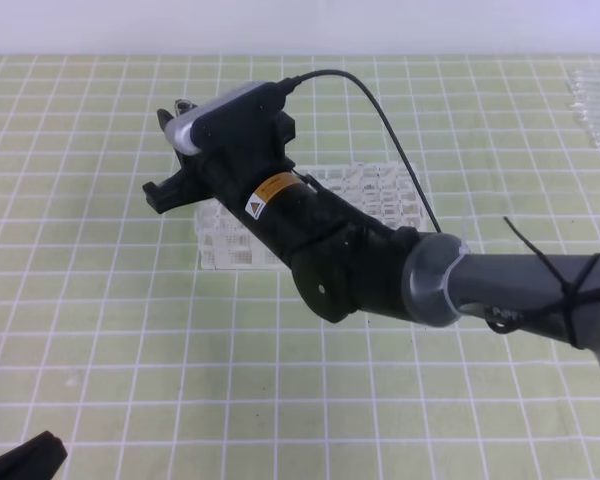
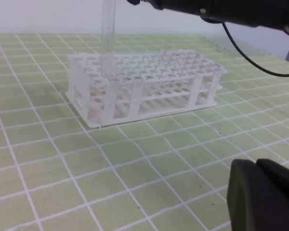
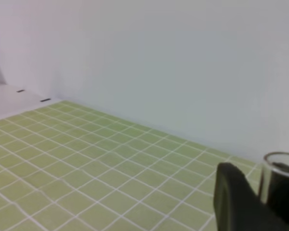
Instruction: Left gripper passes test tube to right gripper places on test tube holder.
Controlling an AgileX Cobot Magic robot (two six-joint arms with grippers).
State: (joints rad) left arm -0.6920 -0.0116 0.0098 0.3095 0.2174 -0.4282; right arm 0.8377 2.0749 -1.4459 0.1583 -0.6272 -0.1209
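The test tube [image 2: 107, 43] hangs upright, and its lower end dips into a hole at the left end of the white test tube holder [image 2: 149, 82]. My right gripper [image 1: 168, 160] reaches across from the right and is shut on the tube's upper part above the holder [image 1: 230, 245]. In the right wrist view the tube's open rim [image 3: 281, 166] shows beside a black finger [image 3: 236, 202]. My left gripper [image 1: 25, 462] rests low at the front left, shut and with nothing in it. Its fingers [image 2: 265, 192] show at the bottom right of the left wrist view.
A bundle of several clear tubes [image 1: 592, 100] lies at the back right of the green gridded mat. The right arm [image 1: 500, 285] and its black cable span the space over the holder. A white wall bounds the far side.
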